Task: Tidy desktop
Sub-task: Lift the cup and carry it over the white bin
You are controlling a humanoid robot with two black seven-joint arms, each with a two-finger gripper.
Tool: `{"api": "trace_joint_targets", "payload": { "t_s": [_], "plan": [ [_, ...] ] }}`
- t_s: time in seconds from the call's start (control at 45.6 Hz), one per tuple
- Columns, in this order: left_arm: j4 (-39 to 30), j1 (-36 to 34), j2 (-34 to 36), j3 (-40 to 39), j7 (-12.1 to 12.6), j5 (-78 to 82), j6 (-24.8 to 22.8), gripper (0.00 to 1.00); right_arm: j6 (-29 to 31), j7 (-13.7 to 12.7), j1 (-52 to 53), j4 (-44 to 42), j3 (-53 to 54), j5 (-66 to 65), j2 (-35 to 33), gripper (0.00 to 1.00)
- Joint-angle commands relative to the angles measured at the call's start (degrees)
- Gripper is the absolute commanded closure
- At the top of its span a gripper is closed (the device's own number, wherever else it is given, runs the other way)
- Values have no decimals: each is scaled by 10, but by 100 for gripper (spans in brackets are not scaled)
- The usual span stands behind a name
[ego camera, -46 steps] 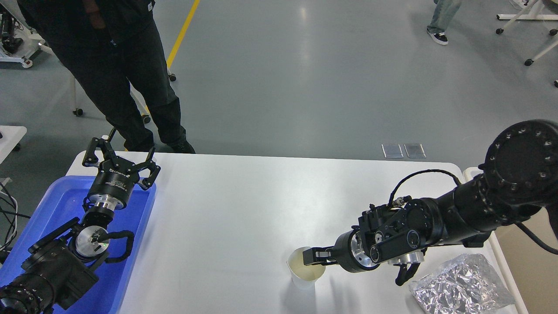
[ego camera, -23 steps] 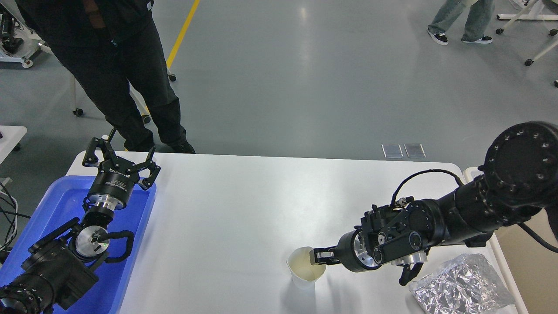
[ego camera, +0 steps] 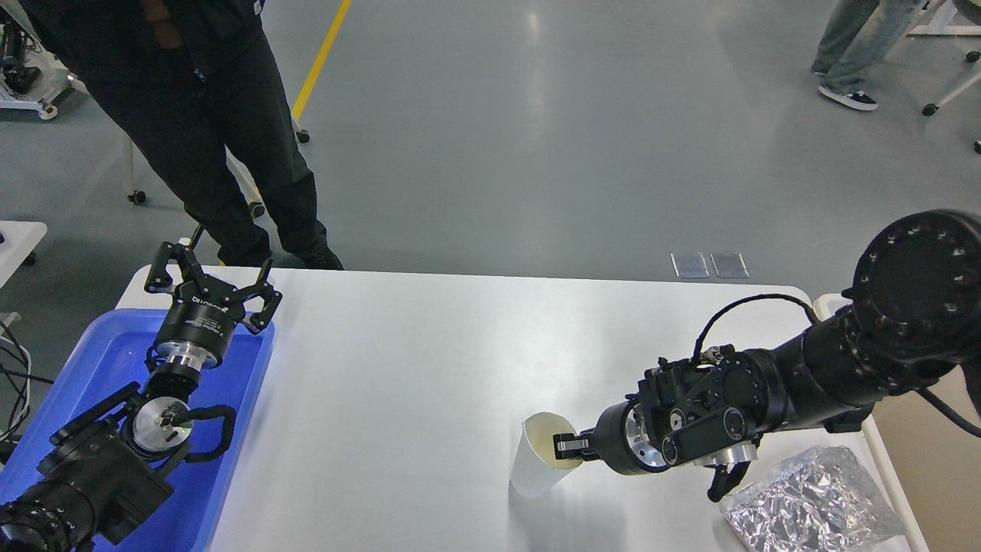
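The white desktop [ego camera: 398, 368] spans the view. A white paper cup [ego camera: 533, 471] stands on it at the front right, tilted with its mouth toward my right arm. My right gripper [ego camera: 565, 446] comes in from the right and is shut on the cup's rim, with one finger inside the mouth. My left gripper [ego camera: 211, 277] is open and empty, pointing away from me above the far right corner of the blue tray [ego camera: 107, 360].
A crumpled silver foil bag [ego camera: 812, 506] lies at the desktop's front right corner, just under my right wrist. A beige bin [ego camera: 927, 452] stands off the right edge. A person in black [ego camera: 207, 130] stands at the far left edge.
My right gripper has drawn right with the cup's rim, so the cup has tipped from upright to tilted. The left arm has not moved.
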Motion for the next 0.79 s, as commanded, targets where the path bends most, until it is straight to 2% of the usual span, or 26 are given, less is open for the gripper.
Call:
{"api": "trace_joint_targets", "payload": {
  "t_s": [0.0,0.219,0.417,0.614,0.768],
  "plan": [
    [0,0,0,0,0,1,0,0,-5,14,36,49,-2,3,-13,100],
    [0,0,0,0,0,1,-1,0,16,21,147,125,-18,2,-68,100],
    [0,0,0,0,0,1,-1,0,88,21,267,170,-39,2,-108,100],
    [0,0,0,0,0,1,-1,0,196,18,403,182,-40,2,-147,100],
    [0,0,0,0,0,0,-1,0,217,16,445,182,-46,3,-157,100]
  ]
}}
